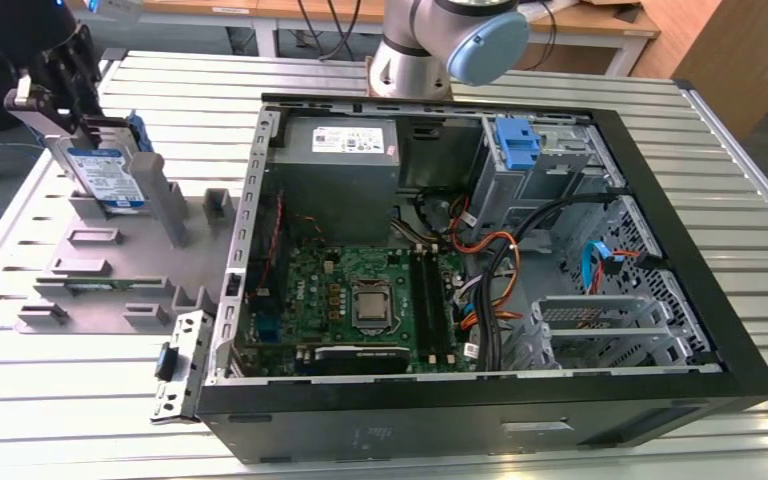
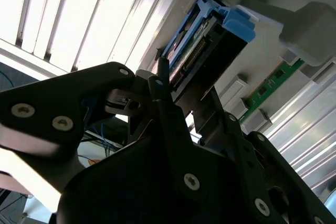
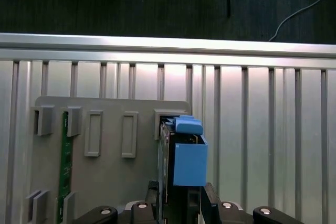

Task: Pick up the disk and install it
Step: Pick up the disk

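Claw (image 3: pixel 179 187) is right down over the silver, blue-framed disk (image 1: pixel 104 178), which stands upright in the grey rack (image 1: pixel 131 275) on the tabletop (image 1: pixel 37 390), though I cannot tell whether it's gripping.

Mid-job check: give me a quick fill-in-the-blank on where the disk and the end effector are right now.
1. The disk stands ___ in a slot of the grey fixture plate.
2. That plate lies to the exterior view's ___ of the open computer case.
3. The end effector is at the ___, outside the case.
4. The carrier framing the disk is ___ in colour.

Missing words: upright; left; disk; blue.
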{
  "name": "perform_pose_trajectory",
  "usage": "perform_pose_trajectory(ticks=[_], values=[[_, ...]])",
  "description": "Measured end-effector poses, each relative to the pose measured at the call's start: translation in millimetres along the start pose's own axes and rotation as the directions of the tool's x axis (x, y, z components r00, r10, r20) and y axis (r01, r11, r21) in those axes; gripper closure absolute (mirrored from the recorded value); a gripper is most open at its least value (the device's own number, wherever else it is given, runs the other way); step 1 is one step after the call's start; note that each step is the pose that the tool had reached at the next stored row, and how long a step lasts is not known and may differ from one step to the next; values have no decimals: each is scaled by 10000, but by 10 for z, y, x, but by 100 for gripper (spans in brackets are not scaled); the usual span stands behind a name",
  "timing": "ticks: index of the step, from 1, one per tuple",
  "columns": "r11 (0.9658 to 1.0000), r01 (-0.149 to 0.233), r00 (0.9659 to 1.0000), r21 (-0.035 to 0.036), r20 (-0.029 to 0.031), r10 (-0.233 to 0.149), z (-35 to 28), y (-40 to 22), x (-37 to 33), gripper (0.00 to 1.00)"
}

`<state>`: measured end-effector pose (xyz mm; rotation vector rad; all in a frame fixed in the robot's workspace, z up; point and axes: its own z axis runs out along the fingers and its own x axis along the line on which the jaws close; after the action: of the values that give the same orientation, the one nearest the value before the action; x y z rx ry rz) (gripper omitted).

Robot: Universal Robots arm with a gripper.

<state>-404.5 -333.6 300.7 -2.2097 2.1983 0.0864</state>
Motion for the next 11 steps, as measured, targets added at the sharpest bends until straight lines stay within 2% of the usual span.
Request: perform_pose_trajectory(ticks=[11], values=[[10000, 0, 10000, -3, -1, 0, -7, 0, 0, 56]])
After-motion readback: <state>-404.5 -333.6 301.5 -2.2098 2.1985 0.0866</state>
